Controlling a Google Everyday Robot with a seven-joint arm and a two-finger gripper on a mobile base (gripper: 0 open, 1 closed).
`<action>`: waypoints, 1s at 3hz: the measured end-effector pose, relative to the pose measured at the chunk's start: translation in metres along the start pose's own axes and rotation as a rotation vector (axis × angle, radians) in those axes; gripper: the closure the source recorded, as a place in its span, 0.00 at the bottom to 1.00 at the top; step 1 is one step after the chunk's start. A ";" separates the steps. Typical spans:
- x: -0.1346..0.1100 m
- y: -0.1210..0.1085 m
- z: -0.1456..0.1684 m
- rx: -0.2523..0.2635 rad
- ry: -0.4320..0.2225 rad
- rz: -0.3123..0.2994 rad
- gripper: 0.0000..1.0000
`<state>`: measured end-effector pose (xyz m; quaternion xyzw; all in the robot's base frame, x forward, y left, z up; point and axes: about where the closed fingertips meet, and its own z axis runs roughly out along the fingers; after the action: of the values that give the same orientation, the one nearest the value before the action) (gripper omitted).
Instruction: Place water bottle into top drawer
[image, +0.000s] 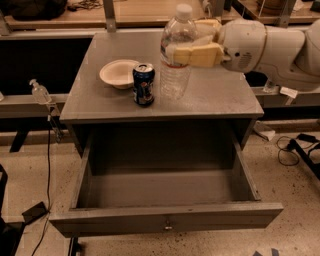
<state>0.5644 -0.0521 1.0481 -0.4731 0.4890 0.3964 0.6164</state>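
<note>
The gripper (184, 41) clasps the water bottle (175, 77) over the cabinet top (215, 95). The soda can (143, 84) stands just left of it, the bowl (119, 73) farther left. Below and before the gripper, the top drawer (165, 222) stands open.

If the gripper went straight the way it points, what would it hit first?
The gripper, over the cabinet top, holds the water bottle; beyond that the way looks free, though depth is unclear.

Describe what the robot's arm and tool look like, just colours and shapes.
The tool, up by the water bottle over the grey cabinet top, has flat, blocky fingers in pale yellow. They join a rounded white wrist housing ringed by a thin tan band. Behind it the arm is a smooth, bulky white shell. No loose cables show on it.
</note>
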 end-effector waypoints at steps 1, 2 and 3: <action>0.023 0.024 -0.021 0.013 0.029 0.040 1.00; 0.026 0.022 -0.018 0.004 0.017 0.051 1.00; 0.053 0.028 -0.024 0.047 -0.087 0.111 1.00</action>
<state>0.5429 -0.0671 0.9888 -0.4130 0.4965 0.4384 0.6251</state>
